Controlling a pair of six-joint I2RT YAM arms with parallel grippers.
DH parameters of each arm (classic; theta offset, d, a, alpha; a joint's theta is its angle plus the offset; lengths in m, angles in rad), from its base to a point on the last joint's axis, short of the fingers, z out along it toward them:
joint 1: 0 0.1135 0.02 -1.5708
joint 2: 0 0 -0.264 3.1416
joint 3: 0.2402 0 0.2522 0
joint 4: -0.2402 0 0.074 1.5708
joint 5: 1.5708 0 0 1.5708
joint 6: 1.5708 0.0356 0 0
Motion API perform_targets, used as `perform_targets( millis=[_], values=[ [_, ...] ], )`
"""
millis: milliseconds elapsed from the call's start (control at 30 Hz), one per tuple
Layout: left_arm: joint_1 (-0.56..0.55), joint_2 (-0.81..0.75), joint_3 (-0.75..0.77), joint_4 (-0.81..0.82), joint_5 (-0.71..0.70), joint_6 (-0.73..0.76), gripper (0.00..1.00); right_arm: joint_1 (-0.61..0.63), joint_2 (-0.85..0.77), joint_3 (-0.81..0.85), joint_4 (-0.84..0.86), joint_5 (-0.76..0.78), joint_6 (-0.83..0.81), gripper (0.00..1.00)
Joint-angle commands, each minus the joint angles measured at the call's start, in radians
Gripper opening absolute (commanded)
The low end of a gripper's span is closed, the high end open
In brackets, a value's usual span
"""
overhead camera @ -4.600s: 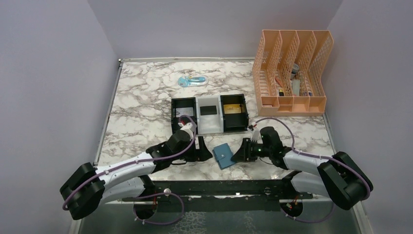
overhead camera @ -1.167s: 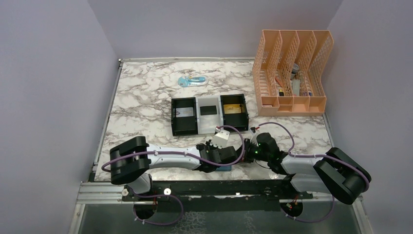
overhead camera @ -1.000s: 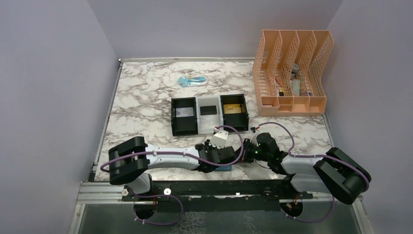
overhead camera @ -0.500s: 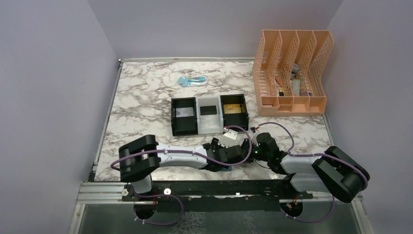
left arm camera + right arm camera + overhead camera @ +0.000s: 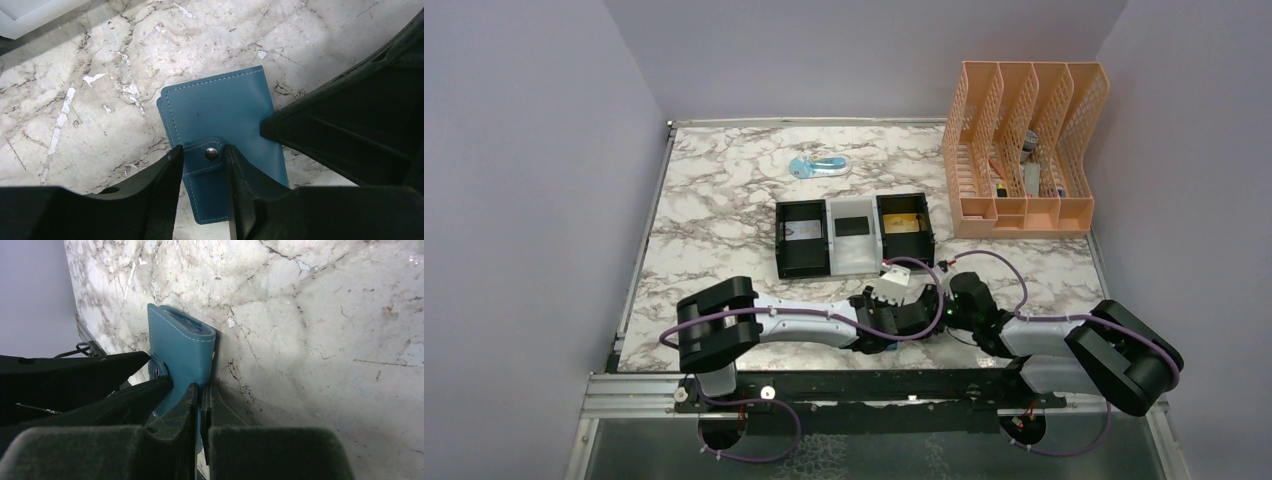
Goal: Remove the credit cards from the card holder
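Observation:
The teal-blue card holder (image 5: 220,110) lies folded shut on the marble table, its snap flap (image 5: 211,154) fastened. My left gripper (image 5: 202,155) is above it, fingers closed against both sides of the flap. My right gripper (image 5: 200,390) is shut on the holder's edge (image 5: 180,345), with teal material between the jaws. Its dark finger also shows in the left wrist view (image 5: 350,125), on the holder's right side. In the top view the two grippers (image 5: 902,318) (image 5: 936,315) meet over the holder and hide it. No card shows at the holder.
A black-and-white three-compartment tray (image 5: 778,240) stands just behind the grippers, with a gold card (image 5: 904,223) and a black card (image 5: 852,225) in it. An orange file rack (image 5: 1024,150) stands at the back right. A small blue-and-clear item (image 5: 816,165) lies at the back.
The left arm has swung right, from beside the holder to over it, and shifted further right in the last second. The right gripper has moved in onto the holder's edge.

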Motion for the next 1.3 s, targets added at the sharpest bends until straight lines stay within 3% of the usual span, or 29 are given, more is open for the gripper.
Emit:
perform_targets(
  millis=[0, 333, 567, 1067, 1267],
  values=[
    [0.015, -0.046, -0.039, -0.160, -0.120, -0.018, 0.37, -0.001, -0.005, -0.017, -0.093, 0.081, -0.028, 0.01],
    [0.020, -0.093, -0.065, -0.173, -0.139, -0.052, 0.37, -0.001, -0.003, -0.017, -0.087, 0.074, -0.032, 0.01],
    [0.020, -0.083, -0.054, -0.146, -0.106, -0.024, 0.44, -0.001, 0.035, -0.005, -0.058, 0.029, -0.039, 0.01],
    [0.163, -0.331, -0.397, 0.394, 0.239, 0.082, 0.39, -0.001, 0.055, -0.002, -0.043, 0.008, -0.040, 0.01],
    [0.202, -0.406, -0.468, 0.456, 0.309, 0.065, 0.37, -0.001, 0.061, 0.000, -0.041, 0.006, -0.037, 0.01]
  ],
)
